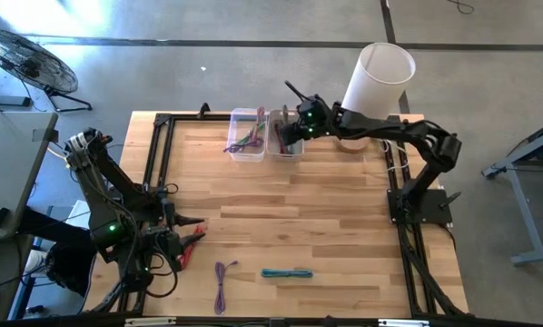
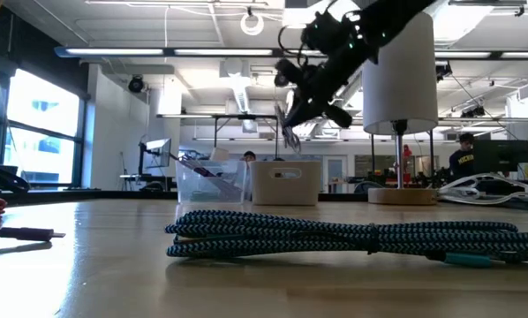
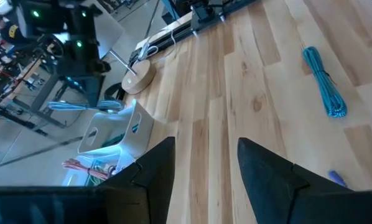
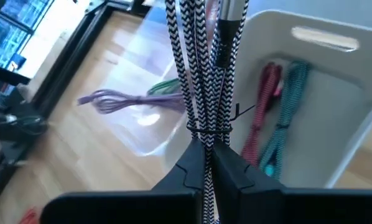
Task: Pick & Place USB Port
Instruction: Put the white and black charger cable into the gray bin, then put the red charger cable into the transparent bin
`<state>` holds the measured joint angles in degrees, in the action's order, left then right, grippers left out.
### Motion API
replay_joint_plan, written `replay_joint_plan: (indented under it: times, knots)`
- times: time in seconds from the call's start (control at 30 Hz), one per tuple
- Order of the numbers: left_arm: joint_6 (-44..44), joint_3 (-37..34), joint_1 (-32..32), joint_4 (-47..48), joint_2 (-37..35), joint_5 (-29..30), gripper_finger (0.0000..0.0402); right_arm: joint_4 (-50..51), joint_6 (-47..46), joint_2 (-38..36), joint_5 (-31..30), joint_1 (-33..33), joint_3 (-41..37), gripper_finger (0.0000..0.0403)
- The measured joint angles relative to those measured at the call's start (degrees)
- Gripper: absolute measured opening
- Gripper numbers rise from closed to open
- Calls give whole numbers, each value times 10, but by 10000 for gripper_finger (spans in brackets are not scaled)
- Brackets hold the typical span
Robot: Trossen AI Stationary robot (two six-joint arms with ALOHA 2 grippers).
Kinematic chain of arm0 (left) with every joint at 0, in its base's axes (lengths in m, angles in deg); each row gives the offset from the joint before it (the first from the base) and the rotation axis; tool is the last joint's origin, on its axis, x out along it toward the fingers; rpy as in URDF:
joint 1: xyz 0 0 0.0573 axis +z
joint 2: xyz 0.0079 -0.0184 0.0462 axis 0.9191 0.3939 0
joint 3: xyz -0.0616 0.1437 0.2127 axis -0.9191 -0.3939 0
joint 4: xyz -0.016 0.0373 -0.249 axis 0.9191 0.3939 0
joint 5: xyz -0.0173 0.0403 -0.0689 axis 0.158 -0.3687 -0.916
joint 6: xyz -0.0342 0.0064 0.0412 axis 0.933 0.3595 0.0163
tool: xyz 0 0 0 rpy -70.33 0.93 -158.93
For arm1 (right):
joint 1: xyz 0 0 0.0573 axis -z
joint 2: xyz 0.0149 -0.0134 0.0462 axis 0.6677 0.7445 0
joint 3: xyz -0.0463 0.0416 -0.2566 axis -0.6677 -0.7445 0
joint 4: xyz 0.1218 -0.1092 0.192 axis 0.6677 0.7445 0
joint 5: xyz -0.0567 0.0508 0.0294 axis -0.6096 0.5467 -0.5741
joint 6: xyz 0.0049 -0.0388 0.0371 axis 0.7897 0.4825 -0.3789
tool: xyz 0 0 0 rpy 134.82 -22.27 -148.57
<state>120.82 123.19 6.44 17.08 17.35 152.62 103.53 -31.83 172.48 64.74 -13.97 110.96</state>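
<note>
Right gripper point(image 4: 206, 163) clamped on black-and-white braided USB cable point(image 4: 201, 68), hanging above white plastic bin point(image 4: 335, 93) at table's 12 o'clock. Left gripper point(image 3: 201, 168) fingers apart, idle at 8 o'clock.

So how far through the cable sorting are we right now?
Done: both bins at the far edge already hold cables, purple and green in the clear bin, red and teal in the white bin.

In hand: the right gripper is shut on a black-and-white cable, hanging it over the bins.

Left: the teal cable and purple cable lie on the table's near side. The left gripper waits open near them.
</note>
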Motion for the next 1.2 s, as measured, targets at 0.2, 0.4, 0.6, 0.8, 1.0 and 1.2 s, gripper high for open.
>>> replay_joint_plan:
  times: [0.2, 0.4, 0.6, 0.8, 1.0, 1.2]
  knots:
    - [0, 0, 0, 18, 0, 0, 169, -56, 12, 0, 32, 21, -38, 43]
    - [0, 0, 0, 31, 0, 3, 169, -58, 30, 0, 37, 24, -40, 109]
    - [2, 0, 0, 32, 0, 4, 169, -73, 27, -1, 55, 21, -40, 142]
    - [15, 0, 0, 31, 0, -5, 169, -230, 65, -21, 198, -14, -40, 144]
    - [-9, 0, 0, 34, -5, -128, 169, -350, 88, -88, 302, -98, -39, 145]
    - [48, 0, 0, 70, -5, -287, 169, -311, 107, -163, 256, -211, -39, 145]
